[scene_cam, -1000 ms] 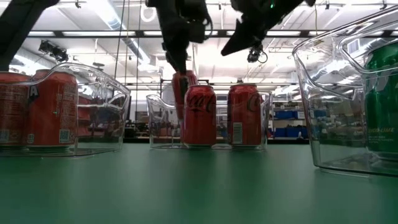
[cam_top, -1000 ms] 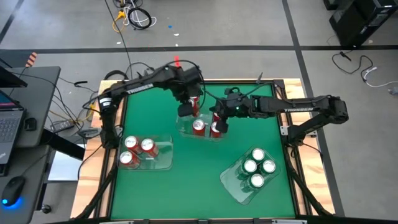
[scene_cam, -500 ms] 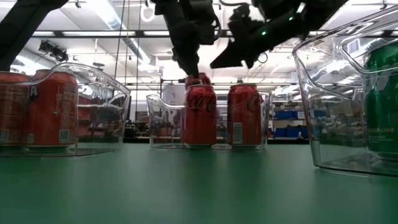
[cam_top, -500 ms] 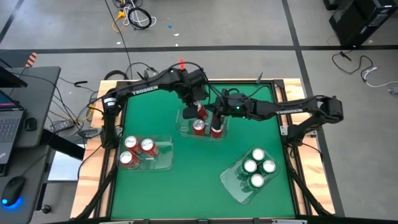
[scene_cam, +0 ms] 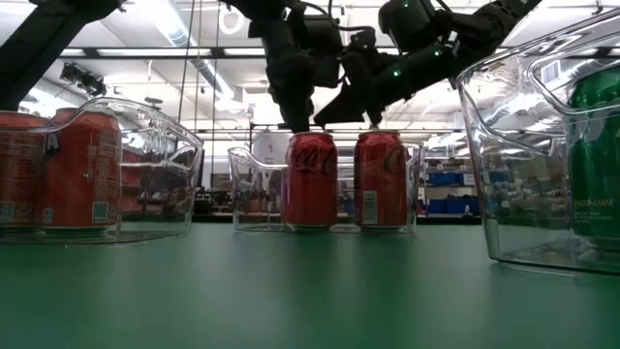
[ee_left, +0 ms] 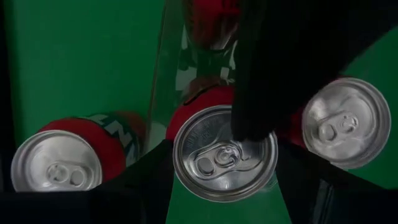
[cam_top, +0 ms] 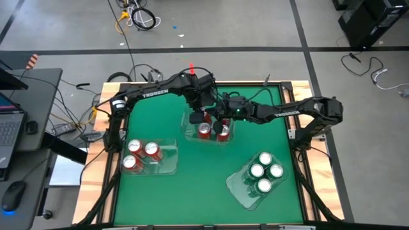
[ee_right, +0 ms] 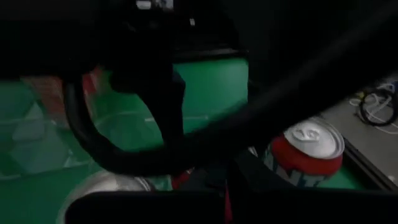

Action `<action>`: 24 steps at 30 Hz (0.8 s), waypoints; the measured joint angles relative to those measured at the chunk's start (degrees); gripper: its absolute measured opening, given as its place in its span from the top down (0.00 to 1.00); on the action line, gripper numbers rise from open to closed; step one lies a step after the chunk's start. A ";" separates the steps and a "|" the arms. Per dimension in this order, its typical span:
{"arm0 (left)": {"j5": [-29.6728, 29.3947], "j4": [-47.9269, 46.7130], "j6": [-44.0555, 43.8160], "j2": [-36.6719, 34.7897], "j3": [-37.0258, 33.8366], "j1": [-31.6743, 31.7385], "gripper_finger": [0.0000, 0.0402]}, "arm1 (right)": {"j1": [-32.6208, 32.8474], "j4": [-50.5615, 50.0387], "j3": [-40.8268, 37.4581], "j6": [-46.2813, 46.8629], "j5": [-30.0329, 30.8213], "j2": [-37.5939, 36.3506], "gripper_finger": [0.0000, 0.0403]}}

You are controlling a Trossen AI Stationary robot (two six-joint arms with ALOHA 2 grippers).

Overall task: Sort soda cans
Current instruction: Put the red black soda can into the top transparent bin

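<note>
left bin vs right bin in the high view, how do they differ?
Left bin holds three red cans; right bin holds four green cans. Left bin lies square to the table edge; right bin lies at a diagonal. Both are clear plastic, both on the green table's near half, with no gripper over either.

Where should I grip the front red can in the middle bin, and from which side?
Take the front red can across its round body just under the silver top, coming straight down from above. It stands upright in the middle bin, whose clear walls and the neighbouring red can block a side approach. Both the left gripper and right gripper crowd over it, so clearance looks tight.
</note>
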 joint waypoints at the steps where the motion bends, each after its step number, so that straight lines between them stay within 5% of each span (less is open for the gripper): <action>1: -0.02 0.14 0.00 -0.02 0.02 -0.02 0.43 | -0.09 0.27 0.01 0.00 -0.39 -0.02 1.00; 17: 1.02 1.13 1.12 0.02 -0.82 0.04 0.43 | -1.66 -0.10 0.23 2.27 -2.84 4.35 1.00; 24: 1.66 4.76 1.46 -0.29 -4.56 -0.02 0.36 | -1.60 -2.00 0.12 2.38 -3.49 4.48 1.00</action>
